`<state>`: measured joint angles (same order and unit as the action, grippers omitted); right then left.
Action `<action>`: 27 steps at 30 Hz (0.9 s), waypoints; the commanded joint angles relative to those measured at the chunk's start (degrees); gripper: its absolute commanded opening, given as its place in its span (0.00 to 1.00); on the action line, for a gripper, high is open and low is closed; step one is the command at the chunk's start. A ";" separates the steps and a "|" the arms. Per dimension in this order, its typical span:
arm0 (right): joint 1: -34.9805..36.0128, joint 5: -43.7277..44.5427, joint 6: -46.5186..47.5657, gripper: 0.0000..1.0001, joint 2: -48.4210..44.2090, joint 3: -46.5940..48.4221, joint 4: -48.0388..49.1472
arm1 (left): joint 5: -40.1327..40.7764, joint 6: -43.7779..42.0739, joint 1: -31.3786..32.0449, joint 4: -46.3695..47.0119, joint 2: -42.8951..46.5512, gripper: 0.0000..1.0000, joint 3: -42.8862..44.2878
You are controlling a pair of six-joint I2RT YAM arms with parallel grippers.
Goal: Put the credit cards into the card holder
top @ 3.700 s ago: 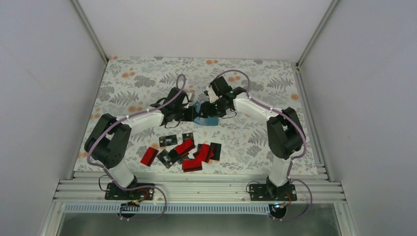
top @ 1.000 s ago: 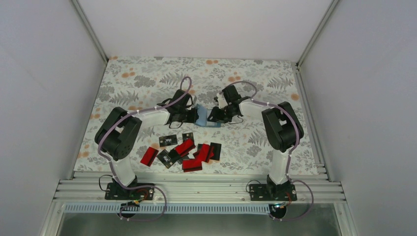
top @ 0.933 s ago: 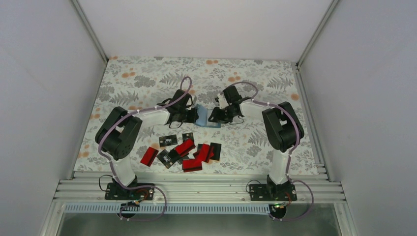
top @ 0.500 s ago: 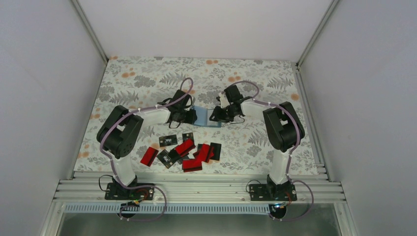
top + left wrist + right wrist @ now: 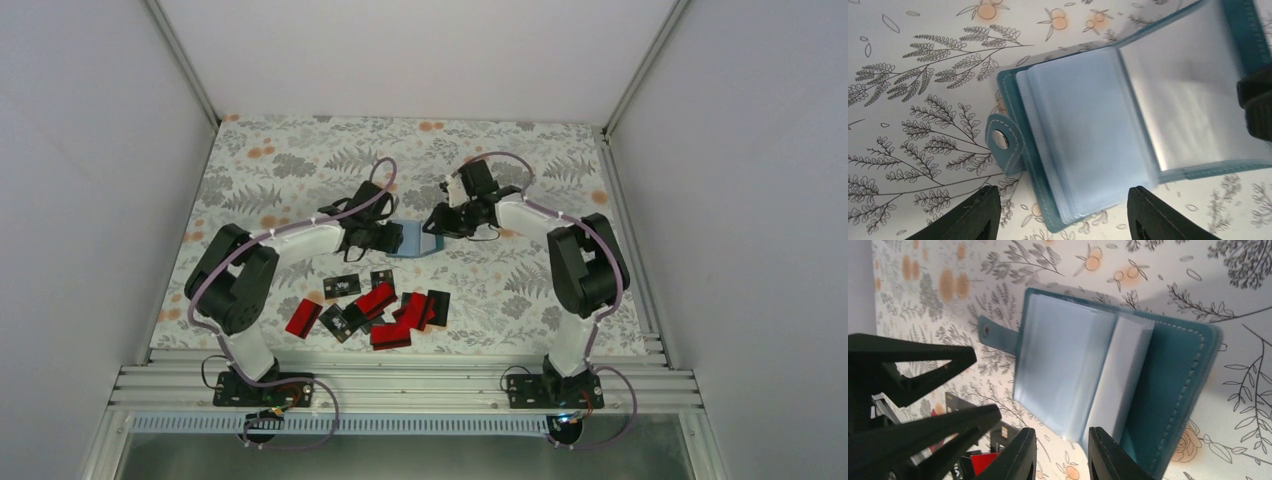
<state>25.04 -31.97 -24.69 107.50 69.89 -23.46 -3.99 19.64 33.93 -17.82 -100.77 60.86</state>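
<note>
Both arms reach low toward the table [image 5: 300,160] centre, grippers facing each other. The left gripper [image 5: 1063,196] stands spread at the tab end of the holder [image 5: 1083,125], and the right gripper [image 5: 1060,442] is partly open by its raised cover. The holder lies open, long axis left-right, tab toward the left edge.

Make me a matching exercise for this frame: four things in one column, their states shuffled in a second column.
Things
1. card holder
2. loose cards
3. left gripper
4. right gripper

States
A. jaws partly open, by the holder's lifted side
B. heaped together, red and black
C. lying open, clear sleeves showing
D. jaws wide apart, holding nothing

Pairs: 1-C, 2-B, 3-D, 4-A
</note>
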 commanded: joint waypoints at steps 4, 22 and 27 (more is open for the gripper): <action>-0.34 -0.54 -0.72 0.29 -4.23 1.19 -2.25 | 3.74 -1.09 2.86 -2.68 5.77 0.66 0.04; -0.25 4.53 -1.50 0.34 -18.28 -12.27 -3.12 | 2.91 4.80 21.51 -11.26 15.30 0.77 -7.73; -0.26 6.80 -1.24 0.37 -21.91 -15.12 -3.99 | 4.11 8.84 26.41 -12.85 13.55 0.83 -7.65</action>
<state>25.04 -27.77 -25.67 88.49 56.42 -26.48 -1.56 24.10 57.74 -28.18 -86.70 53.04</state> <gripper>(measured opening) 0.363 0.813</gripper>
